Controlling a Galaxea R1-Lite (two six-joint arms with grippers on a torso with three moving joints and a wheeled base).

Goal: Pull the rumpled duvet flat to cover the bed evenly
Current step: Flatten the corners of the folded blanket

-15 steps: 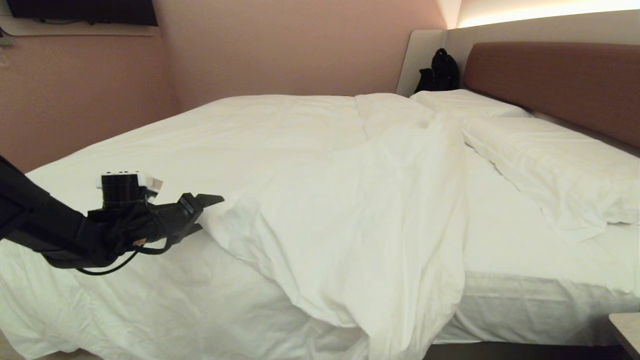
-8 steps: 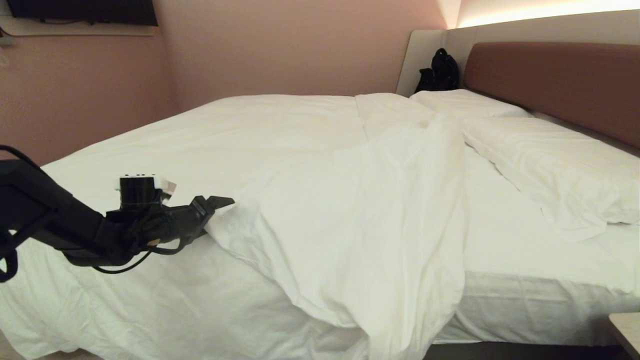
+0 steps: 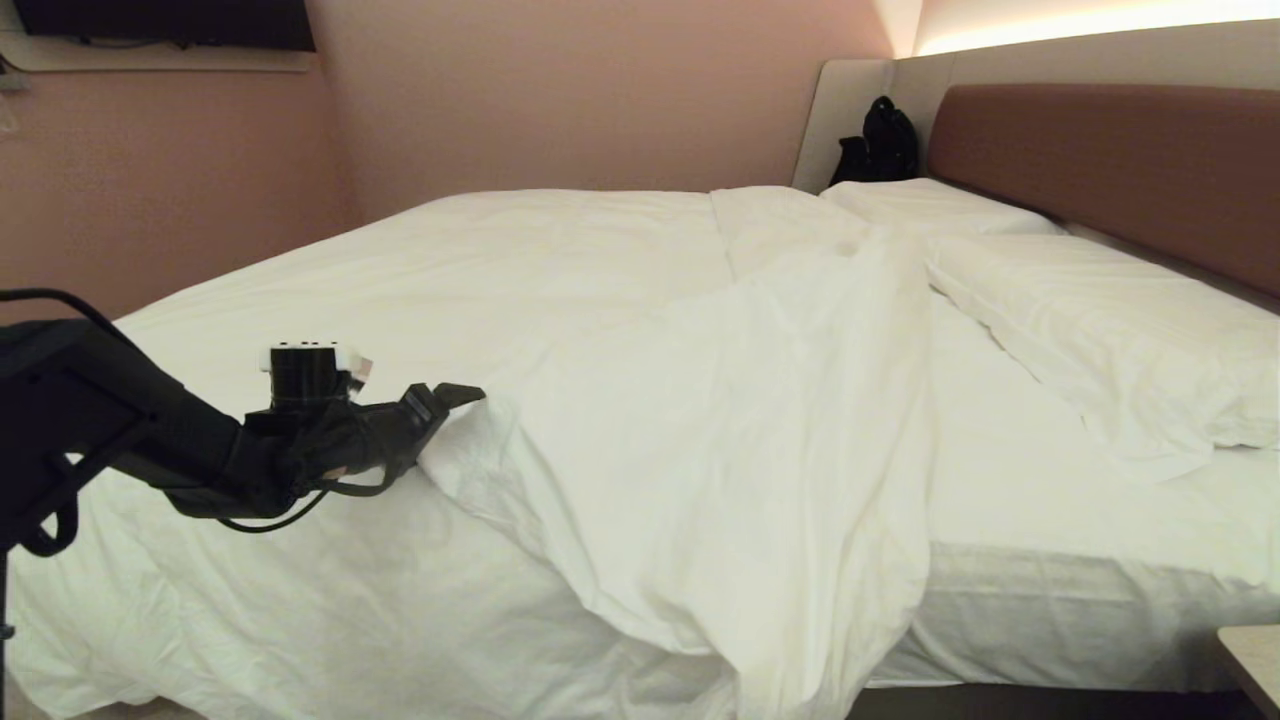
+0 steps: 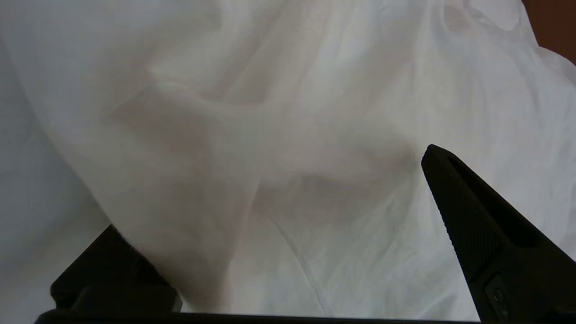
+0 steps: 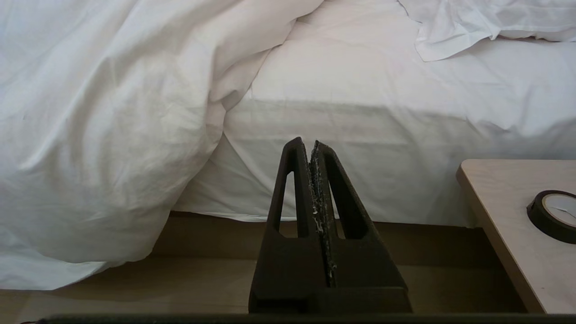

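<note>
The left hand point(image 3: 447, 420), spread wide, straddles the folded-back edge of the duvet point(image 3: 700, 440) bunched mid-bed point(image 3: 1050, 600); the grasp is pending: next, pinch and drag right. The right hand point(image 5: 313, 146) hangs pressed together

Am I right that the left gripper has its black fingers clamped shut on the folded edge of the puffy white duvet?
Not quite. The left gripper is at the folded edge of the puffy white duvet, but its black fingers stand wide open around the fabric, as the left wrist view shows.
</note>
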